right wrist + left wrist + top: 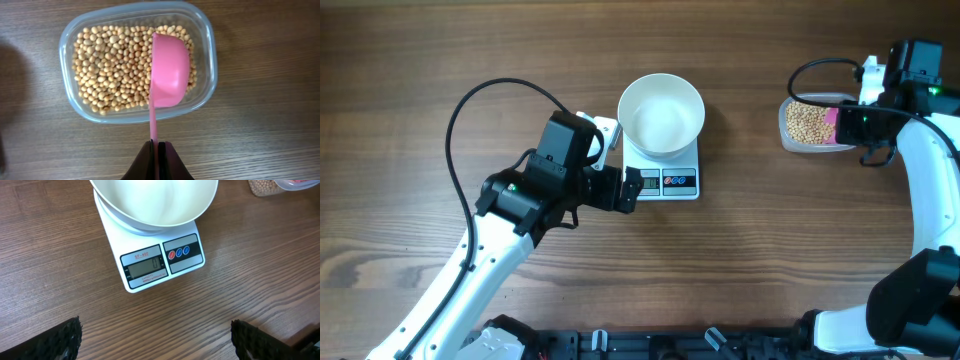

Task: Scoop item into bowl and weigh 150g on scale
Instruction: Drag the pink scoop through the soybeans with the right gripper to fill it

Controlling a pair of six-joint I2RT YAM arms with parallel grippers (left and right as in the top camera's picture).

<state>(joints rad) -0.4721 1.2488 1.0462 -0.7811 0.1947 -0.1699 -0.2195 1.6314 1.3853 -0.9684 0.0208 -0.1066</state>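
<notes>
At the desk [440, 60], the right end effector [156, 162] is clamped tight on the tip of a pink scoop [170, 70]. The thin handle runs straight out ahead of it, and the cup hangs over the far-right part of a clear tub [207, 50]. Tan beans [110, 65] cover the tub floor directly ahead of and below that end effector. None show in the cup.

Across the desk, the left end effector [157, 340] is spread wide and holds nothing. The white scale [150, 265] sits just ahead of it, and its display appears to read zero. The empty bowl [155, 202] rests on the scale's platform beyond the display.

The beans look small, hard, smooth and round. They should pour freely, but they would roll and bounce if tipped carelessly, and they are too small to pick up one by one, so the scoop is the way to take them. The scoop looks like light, stiff plastic. Held at the very end of a narrow handle, a full cup could twist in the pinch, so it would need to travel level and slowly. The bowl appears light and slick-walled and merely rests on the platform, so a knock could shift it.
</notes>
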